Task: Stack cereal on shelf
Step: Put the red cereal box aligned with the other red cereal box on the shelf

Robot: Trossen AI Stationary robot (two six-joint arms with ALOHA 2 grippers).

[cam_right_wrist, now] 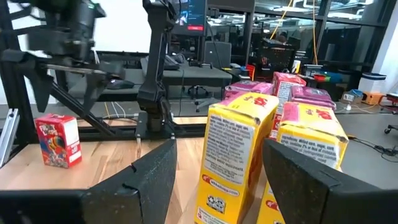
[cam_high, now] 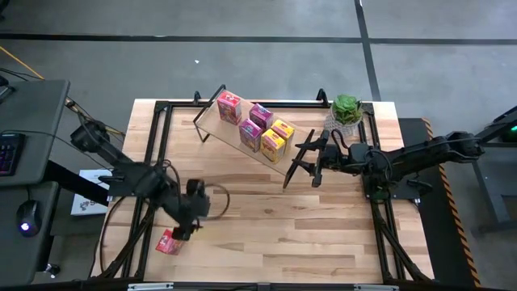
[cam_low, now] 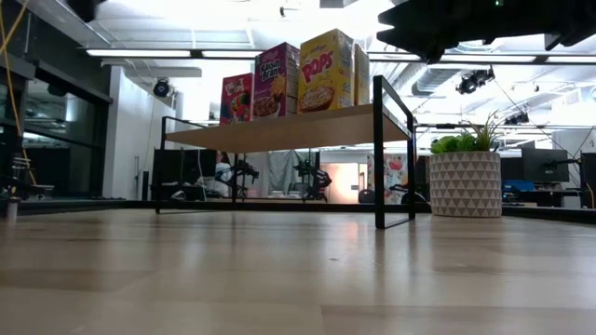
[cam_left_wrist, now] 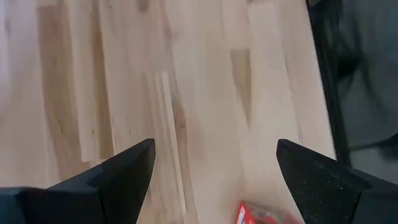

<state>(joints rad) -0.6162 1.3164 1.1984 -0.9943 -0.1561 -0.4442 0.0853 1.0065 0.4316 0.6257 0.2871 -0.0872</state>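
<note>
Left gripper (cam_high: 182, 232) is well above the near-left part of the table (cam_high: 266, 234), fingers (cam_left_wrist: 127, 174) spread wide, holding nothing. In the left wrist view bare light-wood planks and the edge of a red box show between the two dark wedge-shaped fingers. A lone red cereal box (cam_high: 169, 242) lies on the table below the gripper, at the near-left corner; they don't touch.

Shelf (cam_high: 212, 129): long pale wood plank on black wire end frames, set diagonally across the far-middle of the table. Five small cardboard boxes stand upright on it: one red (cam_high: 229, 107) at the far-left end, two magenta (cam_high: 255, 124), then two yellow (cam_high: 277, 138) toward the right end. Printed, glossy-looking fronts in the low view.

Right gripper (cam_high: 305, 164) hovers just off the shelf's right end, by the yellow boxes, fingers (cam_right_wrist: 298, 177) parted with a yellow box face between them in the right wrist view, not clamped on it.

Potted green plant (cam_high: 346, 111) in a white patterned pot sits at the far-right corner.
</note>
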